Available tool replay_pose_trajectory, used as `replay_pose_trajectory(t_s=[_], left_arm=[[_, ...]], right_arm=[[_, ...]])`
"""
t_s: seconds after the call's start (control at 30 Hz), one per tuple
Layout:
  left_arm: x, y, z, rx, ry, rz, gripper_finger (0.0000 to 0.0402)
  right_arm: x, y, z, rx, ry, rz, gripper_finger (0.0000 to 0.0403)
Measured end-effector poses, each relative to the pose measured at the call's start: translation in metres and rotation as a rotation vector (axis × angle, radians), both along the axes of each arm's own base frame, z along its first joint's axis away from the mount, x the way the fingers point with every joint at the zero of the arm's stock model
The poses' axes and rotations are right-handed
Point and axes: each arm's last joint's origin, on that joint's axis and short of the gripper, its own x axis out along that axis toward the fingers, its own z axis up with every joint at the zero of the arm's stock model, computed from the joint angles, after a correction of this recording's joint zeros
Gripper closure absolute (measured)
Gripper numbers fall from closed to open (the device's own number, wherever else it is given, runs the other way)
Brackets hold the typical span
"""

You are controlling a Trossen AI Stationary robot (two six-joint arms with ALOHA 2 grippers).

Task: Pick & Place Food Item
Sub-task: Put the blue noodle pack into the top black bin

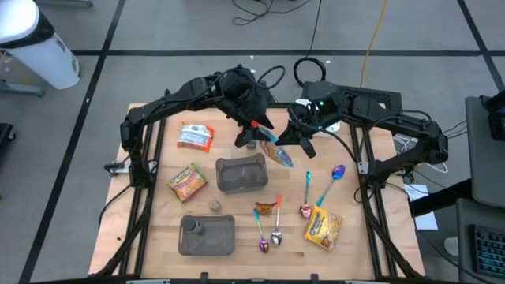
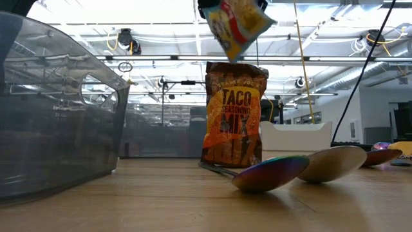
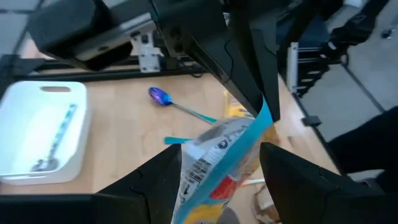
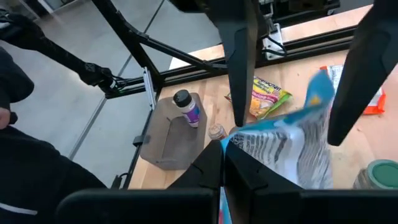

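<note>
Item in hand: blue-edged snack bag (image 1: pixel 277 152), lifted clear of the table (image 1: pixel 150 237), hanging in the air just off the right side of the grey bin (image 1: pixel 241 174), toward the table's far edge.
Left gripper (image 1: pixel 254 132): fingers apart on either side of the bag's upper end in its own wrist view; whether they touch it cannot be told.
Right gripper (image 1: pixel 296 136): fingers drawn close together and pinching the bag's edge, as its wrist view shows.
Stage, as judged: pick done; bag appears to be mid-handover or shared between the two arms; placing not yet done.
Likely destination, as judged: the grey bin, which shows no packet inside in the high view; the task sentence names no target.
Other food items on the table: red-and-white packet (image 1: pixel 195 137) near the far left corner; noodle packet (image 1: pixel 187 182) left of the bin; taco seasoning packet (image 2: pixel 234 116) standing near the middle of the table; yellow packet (image 1: pixel 323 227) toward the right front.
Remaining, as judged: carry over the bin, release, withdraw.
Clutter: spoons (image 1: pixel 277 234) around the middle and right of the table.
</note>
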Motion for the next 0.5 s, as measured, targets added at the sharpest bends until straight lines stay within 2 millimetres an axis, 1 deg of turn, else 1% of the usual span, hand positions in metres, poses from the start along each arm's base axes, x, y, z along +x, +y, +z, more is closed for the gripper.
replay_pose_trajectory(t_s=[0.37,0.43,0.5], left_arm=[[-0.0037,-0.0009,-0.0041,-0.033,0.054,-0.014,0.0174],[-0.0038,-0.0010,-0.0043,-0.035,0.057,-0.012,0.0181],[-0.0038,-0.0010,-0.0043,-0.038,0.058,-0.010,0.0200]], right_arm=[[0.0015,0.0012,0.0025,-0.016,-0.032,0.010,0.0403],[0.0015,0.0012,0.0025,-0.015,-0.032,0.010,0.0403],[0.0014,0.0017,0.0026,-0.008,-0.034,0.024,0.0403]])
